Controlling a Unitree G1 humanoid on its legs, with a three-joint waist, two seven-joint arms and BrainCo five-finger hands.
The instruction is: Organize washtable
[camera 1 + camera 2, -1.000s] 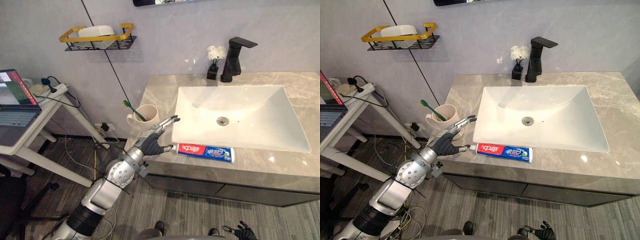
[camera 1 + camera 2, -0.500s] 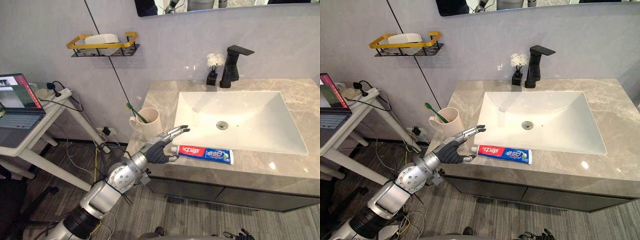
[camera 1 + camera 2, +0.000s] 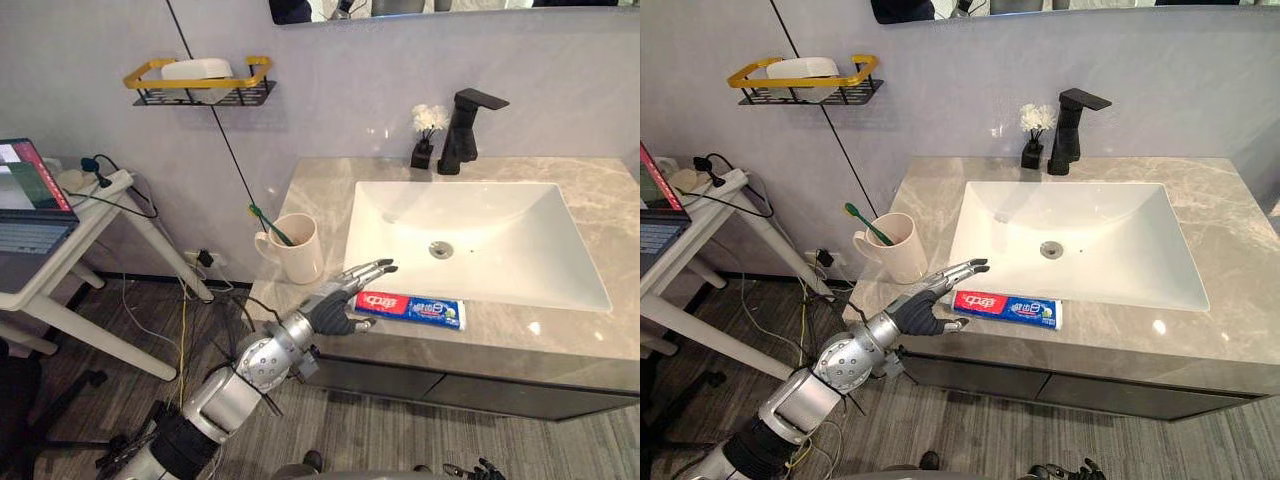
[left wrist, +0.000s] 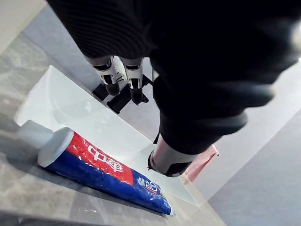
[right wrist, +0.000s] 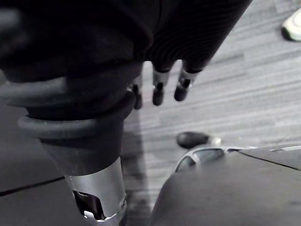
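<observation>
The toothpaste tube [image 3: 412, 308] lies on the tabletop [image 3: 310, 190] along its front edge, just before the sink [image 3: 560, 250], its long axis running left to right and its cap toward the left hand [image 3: 345, 300]. That hand hovers at the cap end, fingers spread and holding nothing. The right hand [image 5: 158, 87] hangs low over the floor, fingers loose, so the left is far nearer.

Lower end of toothbrush [image 3: 268, 224] inside cup [image 3: 301, 256]

The washtable [image 3: 320, 178] is looked down on from head height by both eye views — one shared scene; its front edge is caught close from the left wrist, the floor [image 5: 225, 94] from the right.
</observation>
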